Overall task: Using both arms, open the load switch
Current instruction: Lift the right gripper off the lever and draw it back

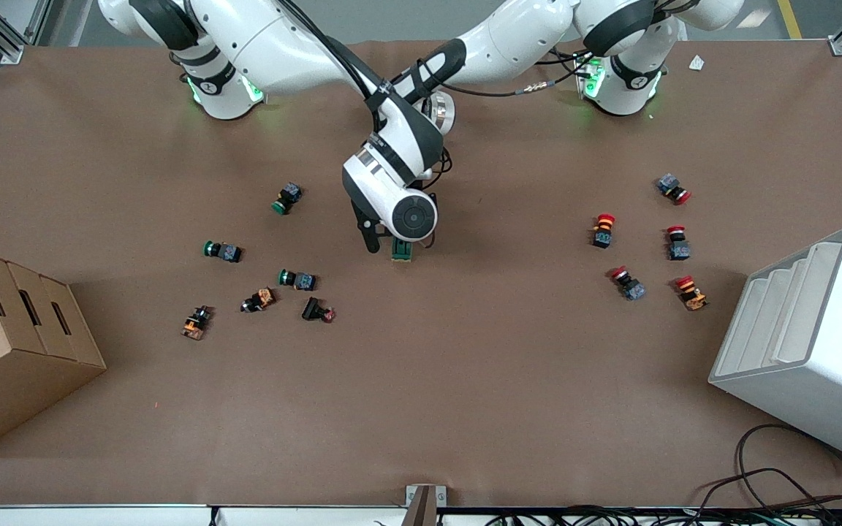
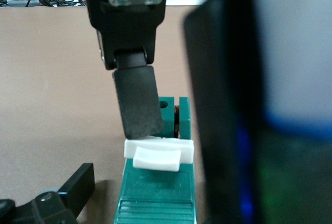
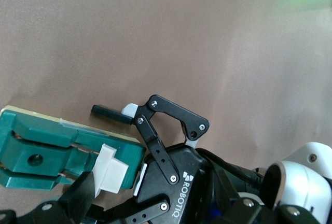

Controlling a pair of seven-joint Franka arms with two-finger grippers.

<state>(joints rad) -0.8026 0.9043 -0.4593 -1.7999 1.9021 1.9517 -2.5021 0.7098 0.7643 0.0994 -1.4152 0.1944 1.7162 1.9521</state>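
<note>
Where both arms [image 1: 392, 157] reached: the load switch [image 1: 401, 252] lay flat on the worktop [image 1: 421, 380], near its middle.
Left pincer [image 3: 92, 149]: low over the switch, it stood open astride the green body at the end bearing the white tab [image 2: 158, 154]. A small gap showed on at least one side, so it had hold of nothing. This looked like a stance for bracing the body.
Right pincer [image 2: 148, 130]: it hung higher, clear of the switch and its tab. It stood fully open.
Cardboard box [image 1: 12, 351]: at eight o'clock from the switch, well apart.
White stepped bin [image 1: 808, 329]: at four o'clock, well apart.
Green-capped buttons [image 1: 295, 278]: scattered around nine o'clock.
Red-capped buttons [image 1: 604, 228]: around three o'clock.
Obstruction: nothing lay beside the switch. The crowding came from the two pincers sharing one small block.
</note>
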